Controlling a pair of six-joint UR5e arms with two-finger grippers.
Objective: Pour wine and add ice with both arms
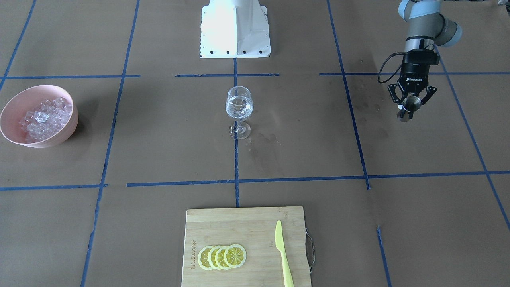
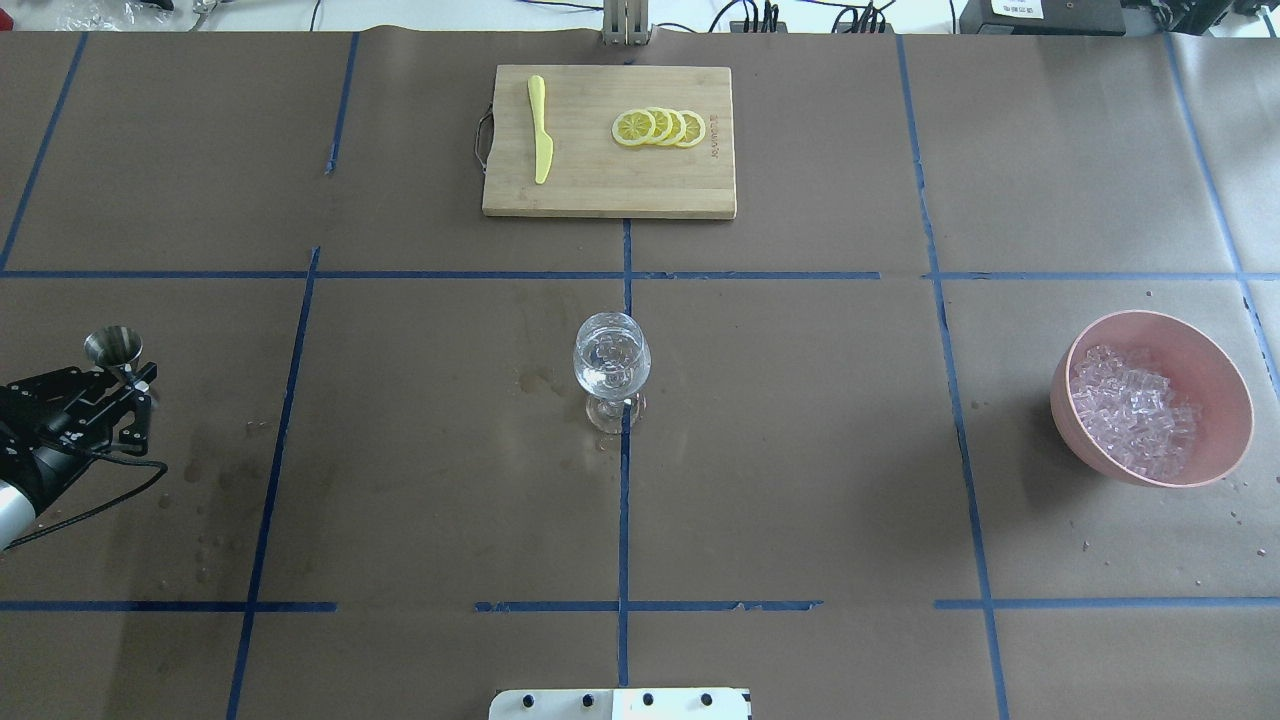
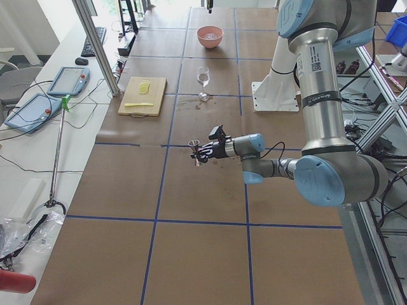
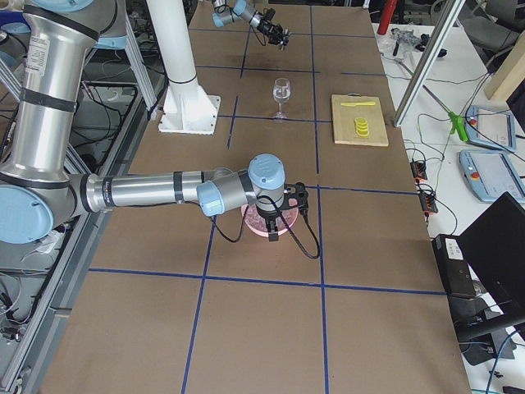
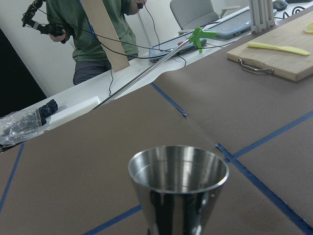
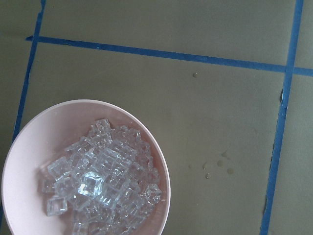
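My left gripper point(image 1: 410, 107) is shut on a steel jigger point(image 2: 112, 345) and holds it upright above the table at my far left; the left wrist view shows the jigger's open cup point(image 5: 178, 181) close up. A wine glass point(image 2: 611, 360) with a little clear liquid stands at the table's centre. The ice point(image 2: 1135, 405) fills a pink bowl point(image 2: 1240, 400) at my right. The right wrist view looks straight down on the ice point(image 6: 102, 181) in the bowl point(image 6: 161, 161). My right gripper point(image 4: 275, 215) shows only in the exterior right view, over the bowl; it is open.
A wooden cutting board point(image 2: 600, 180) at the far side carries several lemon slices point(image 2: 660, 127) and a yellow knife point(image 2: 540, 130). Wet spots mark the brown paper near the glass and under the left gripper. The white pedestal base point(image 1: 235, 32) stands at my edge.
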